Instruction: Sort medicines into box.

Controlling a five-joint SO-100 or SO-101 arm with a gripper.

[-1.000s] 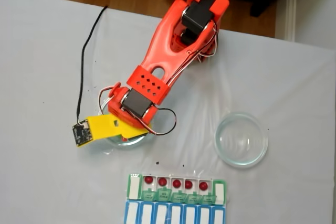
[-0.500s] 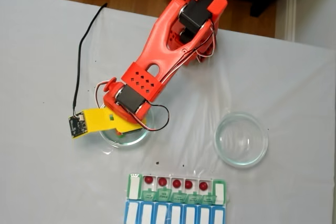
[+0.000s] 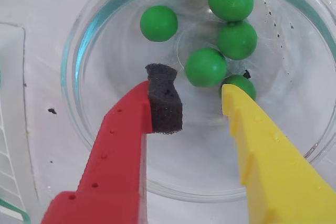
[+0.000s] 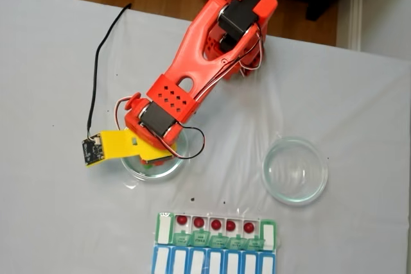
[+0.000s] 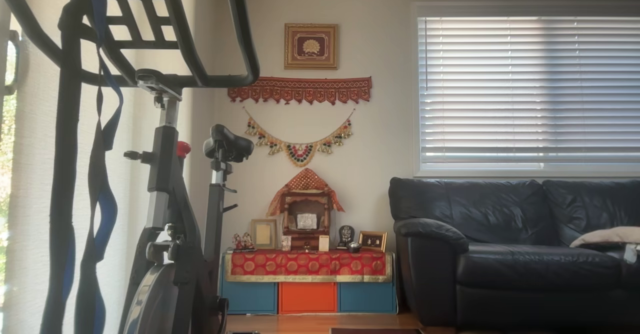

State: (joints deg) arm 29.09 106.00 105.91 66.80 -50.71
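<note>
Now the two-finger gripper [image 3: 202, 98], with its red finger carrying a black foam pad and its yellow finger, hangs spread apart and empty inside the round clear glass dish [image 3: 79, 51] on the left of the fixed view [image 4: 131, 170]. To do this step well, I think it should lower until one small bright green ball sits between the pad and the yellow finger; the one just ahead of the gap [image 3: 205, 67] looks best, but its neighbours lie close and could roll away or be caught too. Five green balls rest in this dish. Further right, the flat rectangular plastic pill organizer [image 4: 164, 228] near the bottom edge holds five small dark red balls [image 4: 216, 224], one per compartment. The second glass dish [image 4: 314, 187], on the right, looks empty.
</note>
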